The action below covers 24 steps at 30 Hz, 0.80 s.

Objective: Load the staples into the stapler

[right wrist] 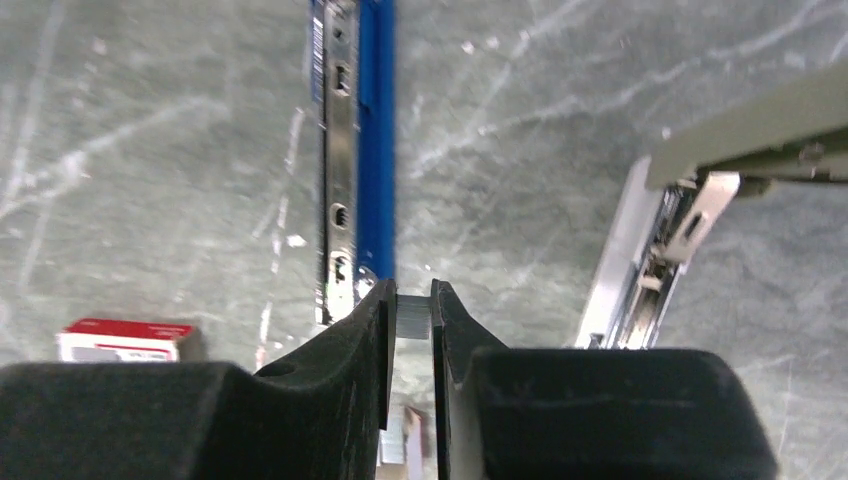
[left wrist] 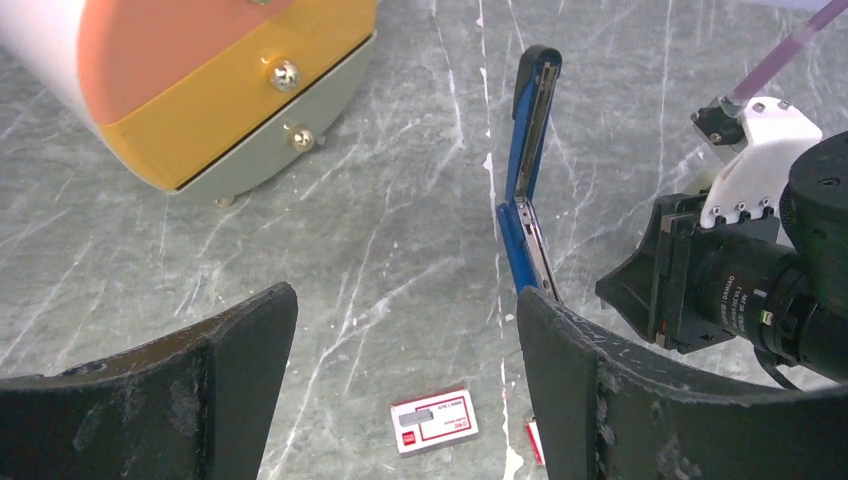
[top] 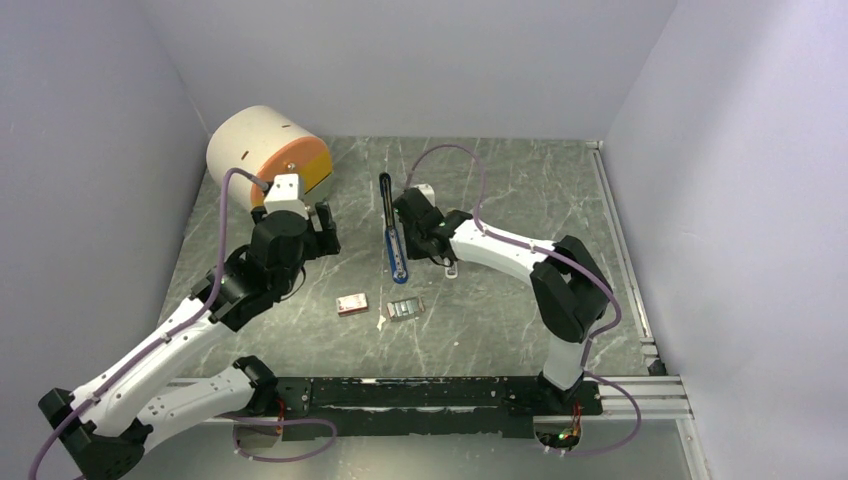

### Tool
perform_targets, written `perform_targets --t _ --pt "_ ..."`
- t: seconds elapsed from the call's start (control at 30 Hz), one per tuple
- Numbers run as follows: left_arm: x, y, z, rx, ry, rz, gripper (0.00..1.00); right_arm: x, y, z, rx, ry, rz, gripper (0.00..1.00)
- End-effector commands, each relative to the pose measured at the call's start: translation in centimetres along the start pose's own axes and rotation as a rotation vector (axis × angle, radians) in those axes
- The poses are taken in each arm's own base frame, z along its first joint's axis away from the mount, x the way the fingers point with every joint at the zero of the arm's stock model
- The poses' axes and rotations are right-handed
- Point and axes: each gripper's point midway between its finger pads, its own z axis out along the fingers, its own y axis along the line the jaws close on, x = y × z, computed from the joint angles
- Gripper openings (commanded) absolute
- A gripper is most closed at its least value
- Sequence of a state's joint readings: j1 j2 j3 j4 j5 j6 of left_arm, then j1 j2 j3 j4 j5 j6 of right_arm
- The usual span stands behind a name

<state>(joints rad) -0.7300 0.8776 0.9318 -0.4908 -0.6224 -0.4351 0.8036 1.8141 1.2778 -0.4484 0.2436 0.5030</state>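
Stapler (top: 394, 245) lane: open to the left, shut in on the right.

Wide bare table (top: 355, 180) between it and the drawer unit (top: 268, 150) in the far left corner, crossed only by the left gripper (left wrist: 405, 320), fingers spread well apart. Hemmed on the right by the right arm (top: 500, 245) and a second, grey-white stapler lying near, alongside. Right gripper (right wrist: 412, 290) just beside it, jaw gap filled by a staple strip (right wrist: 413, 315). Past the near end, box (top: 351, 304) and staples (top: 404, 308), apart from each other, bare table all round them.
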Motion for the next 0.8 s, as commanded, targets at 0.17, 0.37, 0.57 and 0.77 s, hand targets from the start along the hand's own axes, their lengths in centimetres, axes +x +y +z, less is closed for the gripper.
perform_targets --t 0.17,0.37,0.57,0.77 --pt "-0.5 1.6 -0.4 -0.063 -0.038 -0.026 0.85 -4.1 3.5 0.3 -0.072 -0.130 -0.069 0.20" --pt "-0.3 1.4 -0.2 -0.063 -0.029 -0.020 0.85 -4.3 4.4 1.3 -0.085 -0.126 -0.100 0.20" --pt "-0.2 1.4 -0.1 -0.062 -0.024 -0.013 0.85 -3.8 4.3 2.6 -0.067 -0.110 -0.119 0.20" --pt "-0.5 1.5 -0.2 -0.062 -0.033 -0.008 0.85 -3.4 4.5 3.2 -0.073 -0.099 -0.120 0.20"
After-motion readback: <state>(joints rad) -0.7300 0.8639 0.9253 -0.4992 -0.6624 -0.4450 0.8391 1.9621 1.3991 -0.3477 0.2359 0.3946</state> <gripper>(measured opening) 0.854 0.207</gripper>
